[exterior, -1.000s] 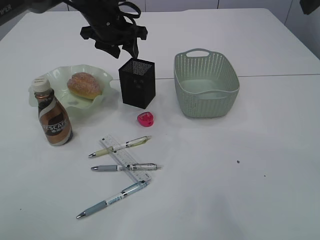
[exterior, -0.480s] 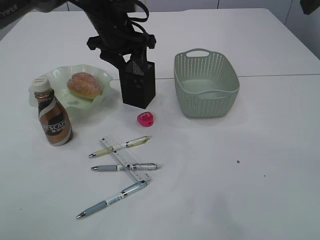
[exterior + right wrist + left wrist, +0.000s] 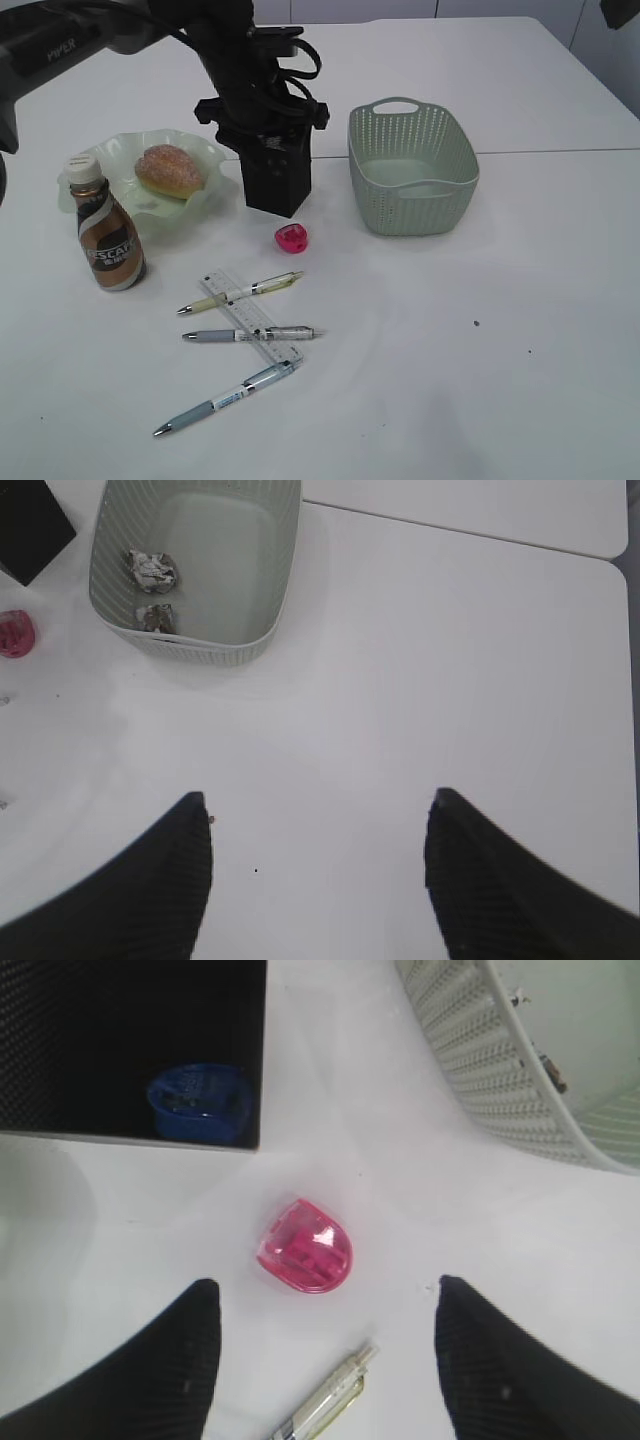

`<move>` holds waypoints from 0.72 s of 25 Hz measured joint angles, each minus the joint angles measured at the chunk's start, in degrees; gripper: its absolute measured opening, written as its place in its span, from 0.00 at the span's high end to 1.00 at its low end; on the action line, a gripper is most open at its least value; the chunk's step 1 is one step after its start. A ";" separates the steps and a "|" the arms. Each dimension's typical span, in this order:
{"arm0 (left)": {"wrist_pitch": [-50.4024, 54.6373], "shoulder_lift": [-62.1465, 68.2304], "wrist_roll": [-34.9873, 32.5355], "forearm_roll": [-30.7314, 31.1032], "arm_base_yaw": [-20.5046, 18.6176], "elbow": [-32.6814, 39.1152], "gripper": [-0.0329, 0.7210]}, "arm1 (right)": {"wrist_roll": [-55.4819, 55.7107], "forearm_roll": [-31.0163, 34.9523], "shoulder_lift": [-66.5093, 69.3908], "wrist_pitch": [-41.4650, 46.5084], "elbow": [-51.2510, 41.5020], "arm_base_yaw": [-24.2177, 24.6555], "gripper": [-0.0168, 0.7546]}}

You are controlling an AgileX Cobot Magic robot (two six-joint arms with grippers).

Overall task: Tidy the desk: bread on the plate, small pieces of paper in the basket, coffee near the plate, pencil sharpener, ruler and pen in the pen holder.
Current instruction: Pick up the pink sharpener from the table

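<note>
Only the left wrist view reveals a blue sharpener (image 3: 198,1105) inside the pen holder (image 3: 130,1050); right wrist view shows paper scraps (image 3: 151,568) in the basket (image 3: 190,645). Both grippers, left (image 3: 325,1360) and right (image 3: 318,880), gape empty.

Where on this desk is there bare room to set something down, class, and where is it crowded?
Free: the wide white stretch right of the pens and in front of the basket, and behind the basket. Crowded: the left, where bottle, plate, pen holder, pink sharpener and ruler cluster.
</note>
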State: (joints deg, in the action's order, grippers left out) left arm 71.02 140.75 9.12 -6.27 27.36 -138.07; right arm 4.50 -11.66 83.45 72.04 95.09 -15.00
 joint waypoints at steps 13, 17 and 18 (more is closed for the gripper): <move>-0.10 1.15 -0.90 0.72 0.00 5.65 0.30 | 0.00 -0.03 0.00 0.00 0.00 0.00 0.34; -0.10 2.75 -3.97 0.60 0.00 5.65 0.30 | 0.00 -0.03 0.00 0.00 0.00 0.00 0.34; -0.19 3.12 -4.97 0.49 0.00 5.78 0.30 | 0.00 -0.03 0.00 0.00 0.00 0.00 0.34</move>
State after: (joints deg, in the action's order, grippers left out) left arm 70.83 143.87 4.15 -5.78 27.36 -132.28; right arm 4.50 -11.69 83.45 72.04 95.09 -15.00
